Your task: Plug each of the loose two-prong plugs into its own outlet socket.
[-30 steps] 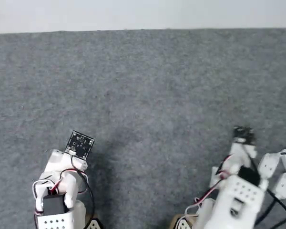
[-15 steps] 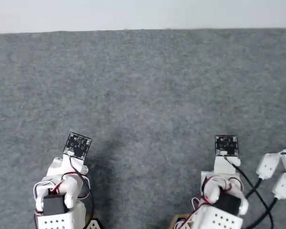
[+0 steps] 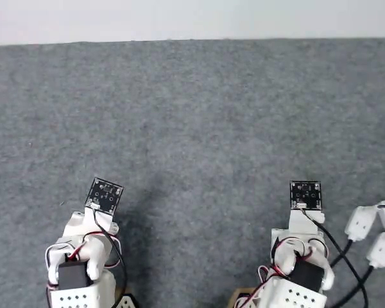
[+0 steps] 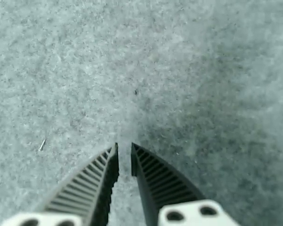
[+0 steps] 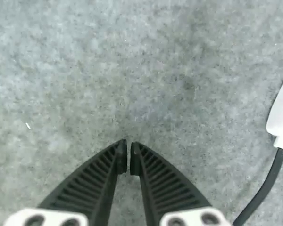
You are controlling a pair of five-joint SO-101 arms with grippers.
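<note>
Overhead, grey fuzzy felt-like mat (image 3: 199,115), 2 white arms at near edge: left arm (image 3: 83,253), right arm (image 3: 299,256). 3 white boxy plugs (image 3: 359,222) lie at the right edge, just beside right arm; can't tell plug from socket. Closest one's long axis runs diagonal, near-left to far-right. Left wrist view: left gripper (image 4: 124,157), ribbed black tapered fingers, jaws nearly together w/ thin gap, over mat. Right wrist view: right gripper (image 5: 128,157), same ribbed fingers, jaws together at tips; 1 smooth white plug (image 5: 281,110) off to the side, round black cable (image 5: 268,182) out of one end, well apart from tips.
</note>
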